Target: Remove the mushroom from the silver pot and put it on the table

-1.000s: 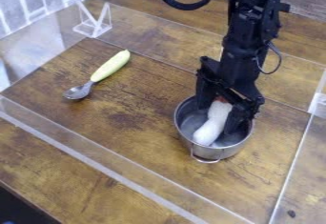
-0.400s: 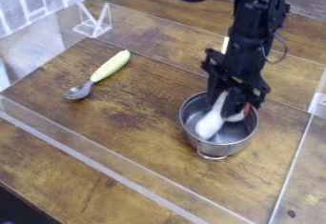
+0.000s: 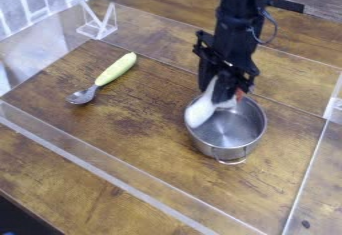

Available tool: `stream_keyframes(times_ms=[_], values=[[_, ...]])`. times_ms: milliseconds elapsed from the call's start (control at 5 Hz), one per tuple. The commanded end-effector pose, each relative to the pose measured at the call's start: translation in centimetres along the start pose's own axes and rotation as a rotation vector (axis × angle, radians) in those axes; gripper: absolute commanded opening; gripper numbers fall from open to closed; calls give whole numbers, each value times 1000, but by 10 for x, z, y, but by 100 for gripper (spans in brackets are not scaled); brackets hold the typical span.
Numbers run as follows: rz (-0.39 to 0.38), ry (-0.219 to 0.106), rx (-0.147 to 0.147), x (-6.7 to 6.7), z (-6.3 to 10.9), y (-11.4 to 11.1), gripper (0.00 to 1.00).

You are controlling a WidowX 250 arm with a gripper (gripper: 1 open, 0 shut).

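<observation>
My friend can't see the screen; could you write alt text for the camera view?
A black robot gripper holds a white toy mushroom tilted over the rim of a silver pot on a wooden table. A yellow-handled spoon lies to the left.

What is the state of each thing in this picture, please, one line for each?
gripper: shut on the mushroom, pointing down.
mushroom: held, tilted, lifted over the pot's left rim.
silver pot: upright on the table, nothing visible inside.
spoon: lying flat on the table, left of the pot, untouched.
table: bears pot and spoon.
</observation>
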State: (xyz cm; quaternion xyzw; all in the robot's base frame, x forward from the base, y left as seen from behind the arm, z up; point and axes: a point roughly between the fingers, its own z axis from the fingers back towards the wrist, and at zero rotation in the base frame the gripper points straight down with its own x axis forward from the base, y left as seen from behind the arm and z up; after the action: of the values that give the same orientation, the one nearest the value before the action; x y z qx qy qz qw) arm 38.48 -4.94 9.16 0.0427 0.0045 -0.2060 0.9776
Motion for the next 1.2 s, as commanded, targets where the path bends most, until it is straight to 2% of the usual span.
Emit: stream_keyframes(times_ms=[0, 200, 400, 600, 800, 1000], values=[[88, -86, 31, -13, 56, 11, 0], [146, -93, 36, -23, 77, 9, 0], [234, -84, 30, -45, 72, 21, 0], [328, -56, 15, -71, 52, 40, 0], [349, -34, 4, -86, 40, 58, 0], [342, -35, -9, -84, 38, 69, 0]])
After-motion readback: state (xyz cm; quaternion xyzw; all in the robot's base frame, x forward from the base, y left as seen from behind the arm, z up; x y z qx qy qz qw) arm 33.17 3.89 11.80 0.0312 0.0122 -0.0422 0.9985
